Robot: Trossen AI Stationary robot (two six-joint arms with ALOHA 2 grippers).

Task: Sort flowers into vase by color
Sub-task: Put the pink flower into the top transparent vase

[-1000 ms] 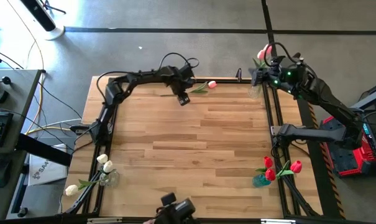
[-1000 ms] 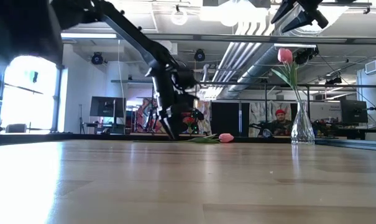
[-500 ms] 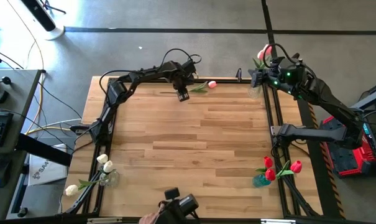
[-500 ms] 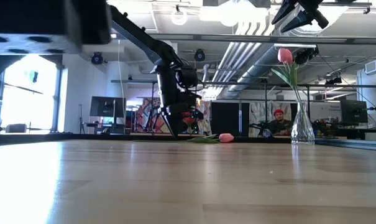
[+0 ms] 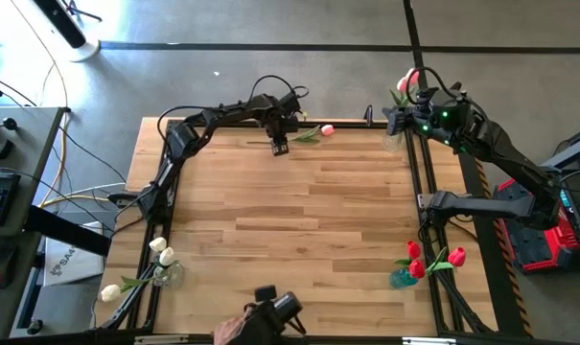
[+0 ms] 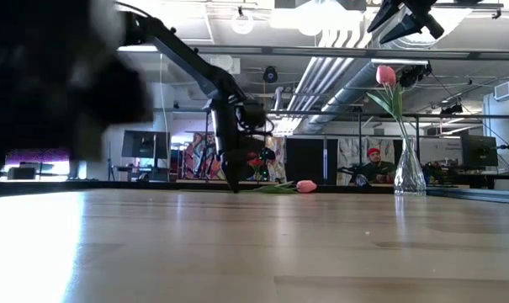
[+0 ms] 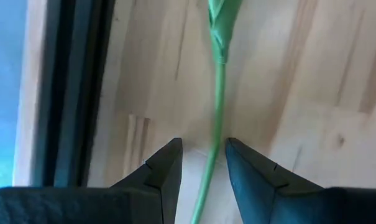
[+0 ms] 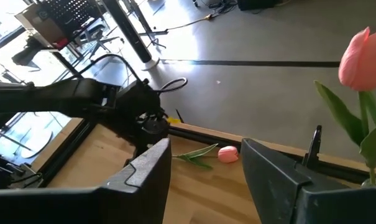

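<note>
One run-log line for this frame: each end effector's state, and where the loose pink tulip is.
left end effector: straddling stem of pink tulip lying at far table edge | right end effector: open, empty, beside pink-flower vase
</note>
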